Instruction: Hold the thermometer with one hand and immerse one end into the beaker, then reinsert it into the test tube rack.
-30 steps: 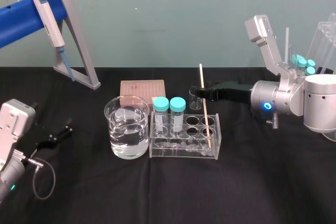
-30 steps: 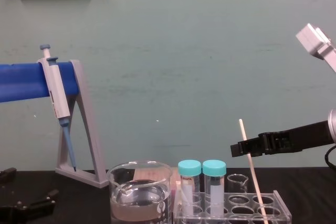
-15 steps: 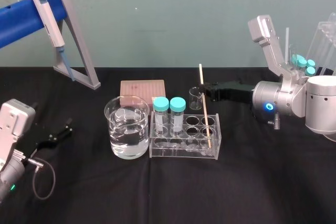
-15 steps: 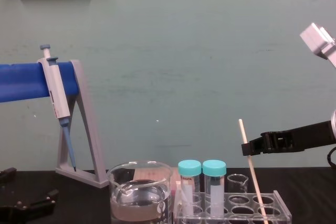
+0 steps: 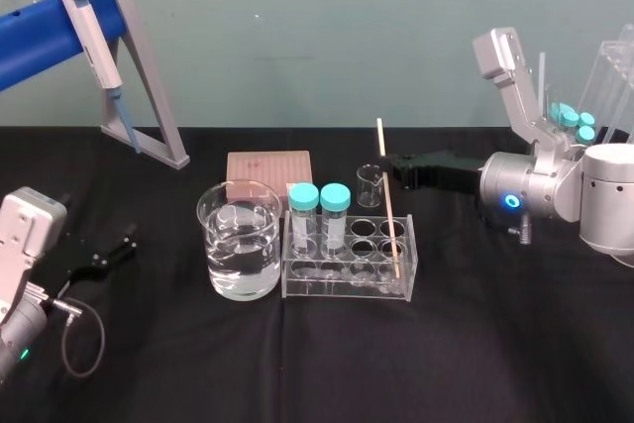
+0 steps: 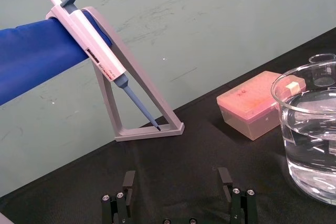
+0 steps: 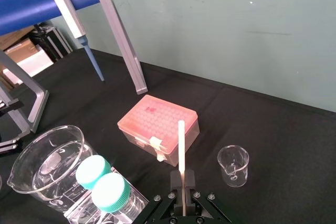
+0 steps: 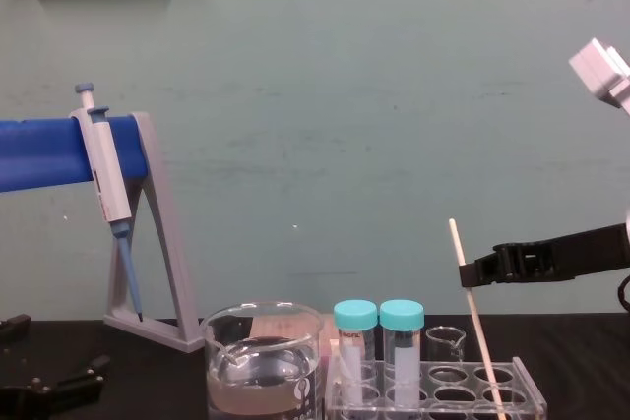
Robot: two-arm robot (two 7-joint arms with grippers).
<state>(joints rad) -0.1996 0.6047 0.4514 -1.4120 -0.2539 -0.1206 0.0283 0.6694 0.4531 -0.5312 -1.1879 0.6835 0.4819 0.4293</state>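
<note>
Thermometer stands tilted in the test tube rack, between the right hand's closed fingers.

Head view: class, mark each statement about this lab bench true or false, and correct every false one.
1. The thermometer stands in the test tube rack. True.
2. The beaker is empty. False: it holds clear liquid.
3. Two teal-capped tubes stand in the rack. True.
4. The left gripper holds the pipette. False: the pipette hangs on the blue stand. The left gripper is open and empty, far to the left of the beaker.
5. The right gripper is level with the thermometer's upper part. True.
</note>
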